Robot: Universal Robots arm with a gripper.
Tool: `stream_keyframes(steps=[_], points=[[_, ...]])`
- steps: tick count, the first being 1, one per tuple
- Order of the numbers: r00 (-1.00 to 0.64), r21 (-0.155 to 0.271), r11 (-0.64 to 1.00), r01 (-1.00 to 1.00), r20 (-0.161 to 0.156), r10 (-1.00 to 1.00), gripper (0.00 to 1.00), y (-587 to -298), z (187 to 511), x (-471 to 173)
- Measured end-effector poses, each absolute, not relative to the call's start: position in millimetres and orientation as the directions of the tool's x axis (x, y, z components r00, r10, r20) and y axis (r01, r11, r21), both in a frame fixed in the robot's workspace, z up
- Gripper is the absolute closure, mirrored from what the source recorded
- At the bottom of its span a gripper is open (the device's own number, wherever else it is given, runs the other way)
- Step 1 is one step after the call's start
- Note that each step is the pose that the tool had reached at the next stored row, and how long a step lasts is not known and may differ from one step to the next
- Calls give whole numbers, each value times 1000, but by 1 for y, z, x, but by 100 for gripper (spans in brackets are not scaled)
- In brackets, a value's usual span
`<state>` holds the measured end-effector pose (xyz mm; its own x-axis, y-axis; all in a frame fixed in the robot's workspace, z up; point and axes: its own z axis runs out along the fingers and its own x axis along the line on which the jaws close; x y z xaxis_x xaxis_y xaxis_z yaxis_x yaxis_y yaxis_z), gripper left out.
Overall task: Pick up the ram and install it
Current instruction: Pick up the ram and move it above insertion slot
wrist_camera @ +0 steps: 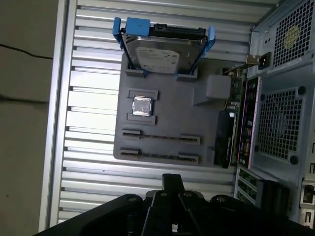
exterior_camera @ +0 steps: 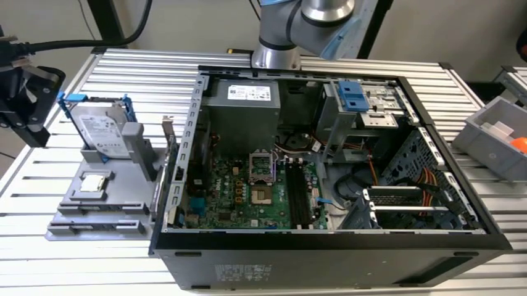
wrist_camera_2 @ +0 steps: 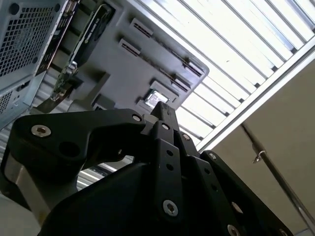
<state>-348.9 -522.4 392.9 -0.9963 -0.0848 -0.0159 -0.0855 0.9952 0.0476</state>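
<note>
Dark lines in tray: two thin strokes run between the end clips of the slot rows [wrist_camera: 160,136] in the first wrist view. Whether either is the ram seen edge-on cannot be told.
Black slots on motherboard [exterior_camera: 239,191]: long memory slots [exterior_camera: 300,191] lie beside the processor socket. Whether a stick sits in them cannot be told.
Gripper [wrist_camera: 172,179]: black, fingers drawn together to a narrow tip in both wrist views [wrist_camera_2: 162,112], nothing seen between them. The tip appears against the table slats just off the tray's slot-row edge.
Tray [wrist_camera: 172,113]: grey, flat on the table [exterior_camera: 123,68], at the exterior view's left of the case [exterior_camera: 329,246].
Processor [wrist_camera: 142,105]: small silver square, seated between the slot rows and the hard drive.
Hard drive [wrist_camera: 162,51]: silver, in a blue frame, propped upright at the tray's far end. It carries a white label, print too small to read.
Card [wrist_camera: 236,123]: green board standing on edge between tray and case.
Case: black, side open. The power supply [exterior_camera: 247,102] carries a white label, not legible.
Arm [exterior_camera: 305,24]: silver and blue, behind the case.
</note>
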Motion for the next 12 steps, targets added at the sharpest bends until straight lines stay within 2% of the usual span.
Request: stream_keyframes(steps=[12], points=[[-988,40,987,-155,-15,-155,100,-522,393,-349]])
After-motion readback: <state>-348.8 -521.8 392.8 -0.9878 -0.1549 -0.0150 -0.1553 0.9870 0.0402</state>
